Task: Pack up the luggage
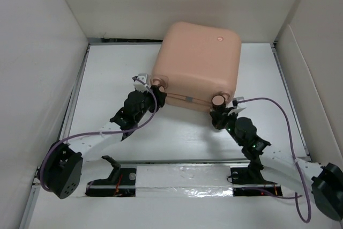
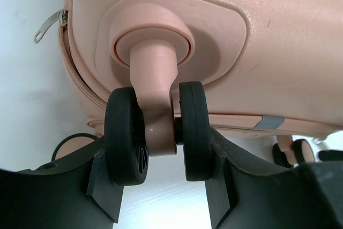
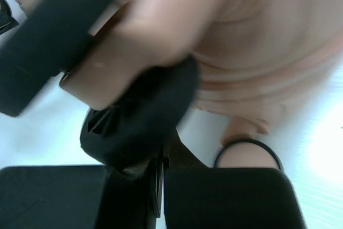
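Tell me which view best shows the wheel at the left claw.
Left wrist: the wheel, twin black tyres on a pink stem, fills the frame sharply, gripped by the left claw. The top view shows it only as a small spot at the suitcase's near-left corner. The right wrist view shows another wheel, blurred.

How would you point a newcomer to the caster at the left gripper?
Find the salmon-pink hard-shell suitcase on the white table. Its near edge carries two black twin-wheel casters. Unlike the right caster, the left caster sits between the left gripper's fingers, beside a zipper pull.
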### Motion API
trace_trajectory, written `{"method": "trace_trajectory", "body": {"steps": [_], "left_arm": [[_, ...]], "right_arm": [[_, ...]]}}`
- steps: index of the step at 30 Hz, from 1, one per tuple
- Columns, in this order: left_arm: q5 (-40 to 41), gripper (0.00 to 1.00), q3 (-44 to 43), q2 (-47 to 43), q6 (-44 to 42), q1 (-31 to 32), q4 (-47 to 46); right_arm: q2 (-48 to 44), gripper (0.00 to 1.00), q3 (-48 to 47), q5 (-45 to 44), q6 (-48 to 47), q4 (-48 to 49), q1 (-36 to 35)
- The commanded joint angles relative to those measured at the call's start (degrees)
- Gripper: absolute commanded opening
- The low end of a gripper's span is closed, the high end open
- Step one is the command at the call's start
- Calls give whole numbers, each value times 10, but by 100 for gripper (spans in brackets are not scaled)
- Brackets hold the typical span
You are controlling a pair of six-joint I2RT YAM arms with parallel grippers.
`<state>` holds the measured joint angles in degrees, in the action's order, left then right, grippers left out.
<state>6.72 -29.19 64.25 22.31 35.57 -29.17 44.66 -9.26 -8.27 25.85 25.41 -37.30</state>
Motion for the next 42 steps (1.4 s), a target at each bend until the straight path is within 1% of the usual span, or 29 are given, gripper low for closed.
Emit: {"method": "trace_trajectory", "body": {"steps": [1,2,3,4,6,7,10,11,12,16,17,18,20,23,24,26,27,28,29,32,34,35,36,37,38,40,42], "left_arm": [[-210,0,-79,26,39,45,-140],[-218,0,-85,36,46,45,-152],[-234,0,-94,41,52,45,-155],[-242,0,-107,45,65,45,-161],[-264,0,-118,54,76,45,-164],[-271,0,-122,54,87,45,-170],[-281,0,-123,48,100,57,-176],[-276,0,-122,39,95,64,-171],[-262,0,-121,33,92,72,-165],[-255,0,-89,-5,104,92,-167],[-254,0,-80,-32,107,93,-164],[-246,0,-69,-50,109,93,-159],[-230,0,-44,-106,104,93,-122],[-218,0,-10,-164,113,93,-95],[-220,0,-2,-173,119,93,-95],[-224,0,18,-185,143,93,-108],[-230,0,25,-186,150,93,-118],[-233,0,30,-185,157,98,-127],[-235,0,28,-179,167,98,-137],[-242,0,19,-161,193,98,-177],[-239,0,19,-149,214,98,-206],[-238,0,20,-137,226,98,-244],[-233,0,22,-130,251,98,-262],[-226,0,25,-125,262,98,-274],[-206,0,27,-117,275,108,-300],[-176,0,26,-117,271,123,-314],[-132,0,23,-125,262,149,-310]], "right_arm": [[47,0,-2,-53,44,121,-130],[64,0,-7,-112,45,152,-148],[83,0,-12,-128,35,172,-162],[128,0,-29,-140,32,189,-174],[173,0,-53,-160,18,227,-208],[215,0,-83,-162,15,236,-217],[276,0,-130,-122,4,258,-227],[312,0,-156,-112,-2,277,-227],[331,0,-171,-79,-9,282,-233],[391,0,-268,8,-57,216,-233],[401,0,-287,22,-62,188,-238],[421,0,-313,49,-65,184,-238],[432,0,-326,69,-69,186,-252],[452,0,-321,111,-48,228,-252],[453,0,-319,129,-46,232,-252],[436,0,-296,131,-43,232,-252],[424,0,-282,117,-41,232,-252],[408,0,-247,112,-37,232,-252],[373,0,-229,108,-34,228,-239],[313,0,-170,110,-16,221,-222],[303,0,-159,113,-3,220,-215],[304,0,-160,120,-3,221,-215],[320,0,-177,147,-2,220,-215],[335,0,-189,156,4,226,-226],[369,0,-210,168,14,257,-233],[403,0,-232,189,26,292,-252],[443,0,-251,219,43,359,-262]]}}
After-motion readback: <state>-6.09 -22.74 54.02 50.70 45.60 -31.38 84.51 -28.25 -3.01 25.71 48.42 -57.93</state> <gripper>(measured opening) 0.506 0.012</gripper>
